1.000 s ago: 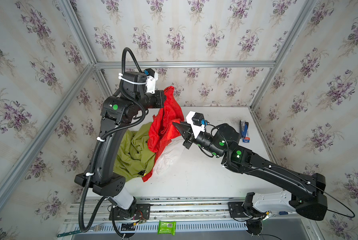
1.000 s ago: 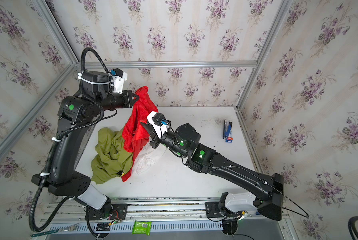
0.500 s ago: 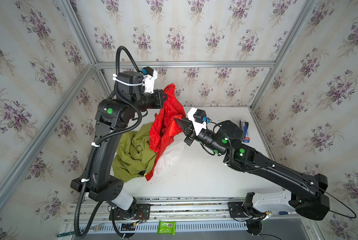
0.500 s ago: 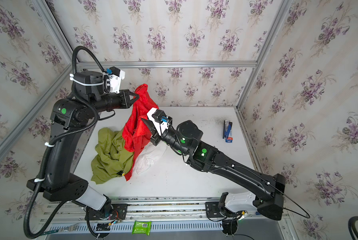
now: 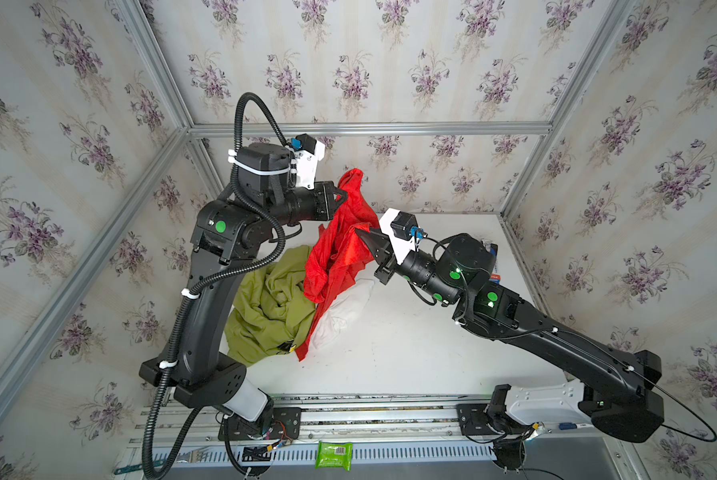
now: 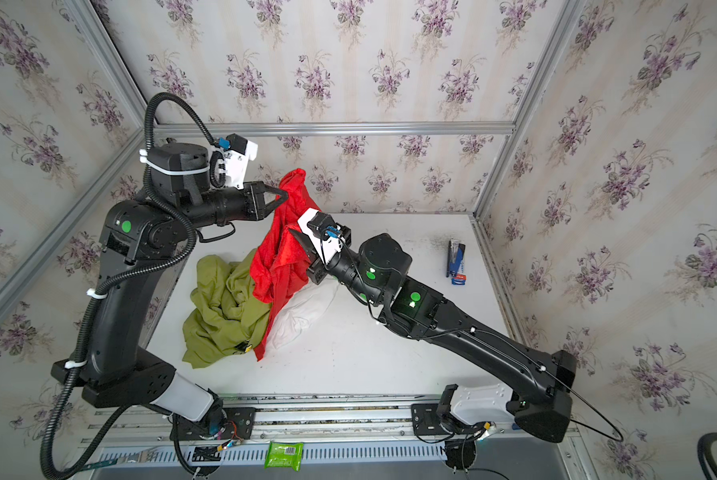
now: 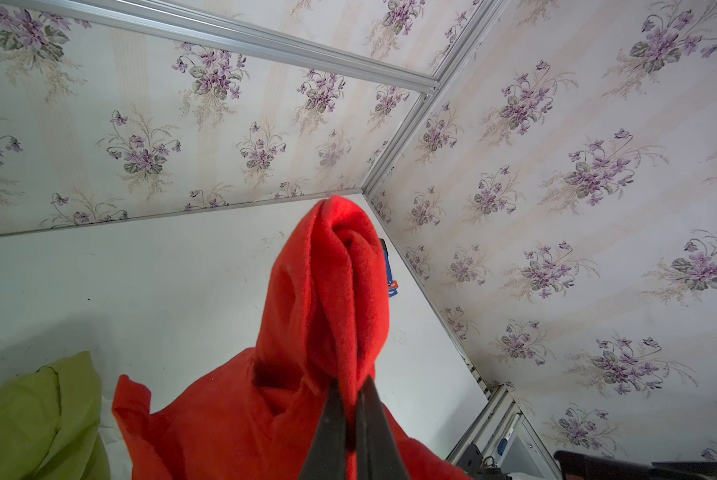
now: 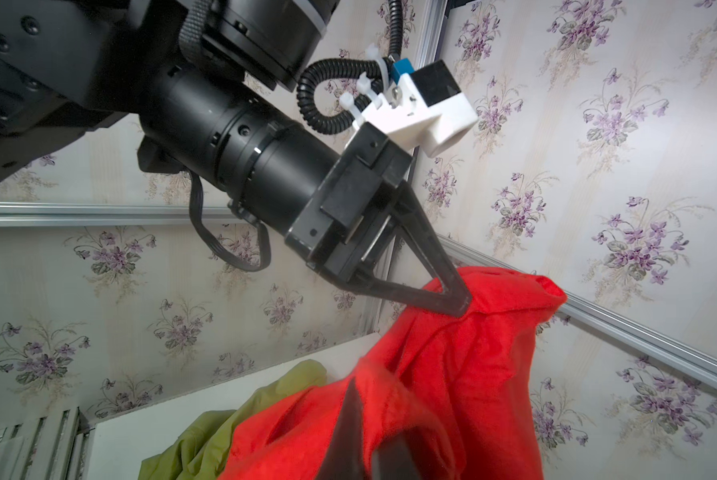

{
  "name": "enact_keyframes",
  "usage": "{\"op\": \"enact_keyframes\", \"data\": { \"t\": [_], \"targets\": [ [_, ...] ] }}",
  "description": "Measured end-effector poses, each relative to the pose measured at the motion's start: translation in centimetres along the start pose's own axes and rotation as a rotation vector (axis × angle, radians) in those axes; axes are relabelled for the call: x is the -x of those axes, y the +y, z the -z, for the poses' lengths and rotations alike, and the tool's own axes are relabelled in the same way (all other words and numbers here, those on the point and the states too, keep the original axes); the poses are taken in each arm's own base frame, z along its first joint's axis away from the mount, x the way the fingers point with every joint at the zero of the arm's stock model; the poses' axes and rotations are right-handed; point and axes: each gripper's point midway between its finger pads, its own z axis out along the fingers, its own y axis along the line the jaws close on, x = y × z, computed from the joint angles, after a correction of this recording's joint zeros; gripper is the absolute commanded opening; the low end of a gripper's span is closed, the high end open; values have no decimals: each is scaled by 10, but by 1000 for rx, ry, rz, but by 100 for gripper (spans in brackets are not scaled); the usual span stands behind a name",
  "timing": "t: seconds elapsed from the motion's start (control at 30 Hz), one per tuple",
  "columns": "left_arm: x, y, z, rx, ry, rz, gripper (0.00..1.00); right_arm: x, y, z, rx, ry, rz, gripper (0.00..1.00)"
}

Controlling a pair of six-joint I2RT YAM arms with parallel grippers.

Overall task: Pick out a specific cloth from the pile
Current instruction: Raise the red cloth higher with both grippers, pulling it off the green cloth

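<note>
Hanging in long folds above the desk (image 5: 411, 353), the red cloth (image 5: 340, 249) (image 6: 284, 257) is being held up at two places and is draping down over the pile (image 5: 290, 332). Its lowest corner is reaching the front edge of the olive-green cloth (image 5: 269, 307) (image 6: 224, 311); whether that corner is touching the desk cannot be told.

The left end effector (image 5: 345, 192) (image 6: 286, 194) is gripping the cloth near its top, jaws pressed together on a bunched fold. In the left wrist view its two dark fingers are meeting on the red cloth (image 7: 332, 291), and a peak of fabric is standing up beyond the left end effector (image 7: 350, 386). The right wrist view is showing the same pinch from the side (image 8: 460, 303).

Lower down and to the right in both top views, the right end effector (image 5: 359, 230) (image 6: 292, 230) is pinching another fold, its fingers closed into the fabric (image 8: 452, 374).

Under the hanging red folds, the white cloth (image 5: 340, 316) (image 6: 303, 311) is lying on the desk just beside the olive-green cloth, which is sitting crumpled at the left.

Well apart, near the desk's right edge, a small blue object (image 6: 455, 262) is lying. A green packet (image 5: 334, 455) is resting on the metal rail in front of the desk.
</note>
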Motion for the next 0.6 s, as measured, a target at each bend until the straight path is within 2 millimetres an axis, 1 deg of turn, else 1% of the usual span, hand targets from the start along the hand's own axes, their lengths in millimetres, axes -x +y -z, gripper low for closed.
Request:
{"op": "enact_keyframes", "data": {
  "t": [0.13,0.27,0.43,0.6],
  "targets": [
    [-2,-2,-1,-6,7,0,0,-3,-10,2,-14,18,5,0],
    [-2,-9,-1,-30,4,2,0,-4,-23,4,-37,37,-1,0],
    [2,-23,6,-76,-19,-4,0,5,-35,8,-59,32,-6,0],
    [4,-32,8,-121,-24,9,0,17,-38,10,-62,16,-4,0]
  ]
}}
